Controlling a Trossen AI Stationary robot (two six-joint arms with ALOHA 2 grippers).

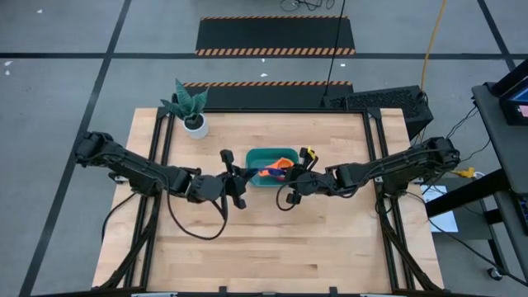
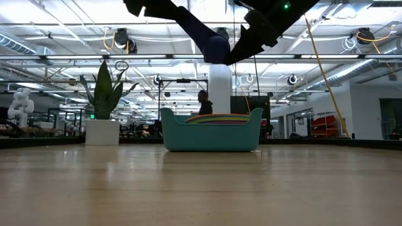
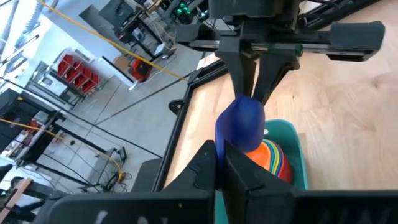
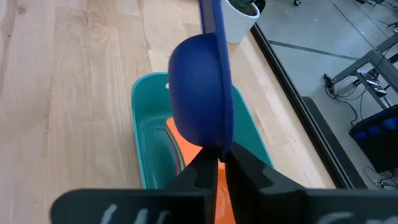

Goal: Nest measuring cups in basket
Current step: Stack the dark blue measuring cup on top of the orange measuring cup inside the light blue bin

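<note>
The dark blue measuring cup [image 2: 217,49] hangs in the air over the teal basket [image 2: 213,139], between my two grippers. My left gripper [image 3: 221,167] comes from the table's left and is shut at the cup's handle side. My right gripper [image 4: 221,158] comes from the right and is shut on the bowl [image 4: 196,93]. In the high view the cup's bowl shows over the basket's [image 1: 260,154] right part. Several nested cups [image 2: 217,118], orange, red, yellow and green, lie in the basket, which rests flat on the table. My left gripper is shut near the far end of the cup's handle [image 2: 188,26], coming level from the table's left; its own fingers [image 3: 205,163] hide the exact spot. The cup is lifted clear, bowl [image 3: 239,124] beyond the fingertips. My right gripper pinches the bowl's rim [image 4: 224,140] between its two fingers [image 4: 245,165], coming from the table's right. The cup lies on its side, lifted clear above the basket, and the handle [image 4: 210,15] points away toward the left arm.
A small white pot with a green plant [image 1: 194,122] stands near the table's far left corner, also in the low view [image 2: 102,129]. Bare wood lies on the near half of the table [image 1: 264,239]. A person [image 2: 204,103] shows far behind the basket.
</note>
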